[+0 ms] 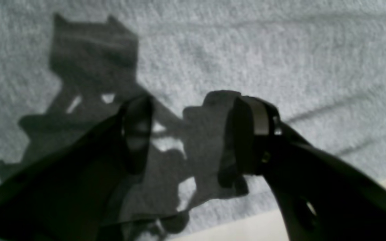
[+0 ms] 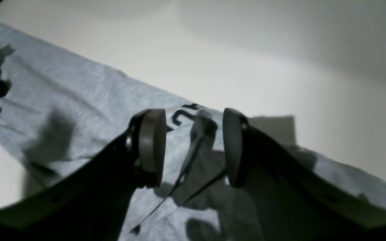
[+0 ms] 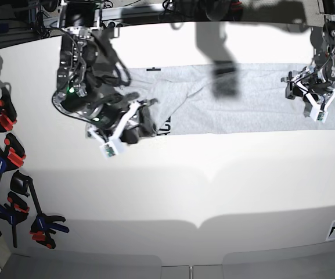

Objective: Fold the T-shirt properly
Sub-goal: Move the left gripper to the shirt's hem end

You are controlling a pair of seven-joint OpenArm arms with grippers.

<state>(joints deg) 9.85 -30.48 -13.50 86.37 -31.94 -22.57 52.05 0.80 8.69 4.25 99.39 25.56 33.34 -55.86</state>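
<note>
Both pincers stood apart with nothing between the pads. Left gripper (image 1: 193,134) hung just above the T-shirt (image 3: 242,99), near its hem end and the far edge, where bare table (image 3: 173,186) showed in the wrist view. Right gripper (image 2: 193,147) hovered over the opposite end of the T-shirt, by the black lettering (image 2: 179,117).

The T-shirt lay on the table as a long strip along the far side; its end under the right gripper looked bunched and creased, not flat.

Risks, as I judged them:
- bunched end: a pinch there could catch several layers, so the fold would go crooked
- left gripper close to the edge: could close on table or on one ply only and slip
- uneven lift between the two ends would skew the strip
</note>
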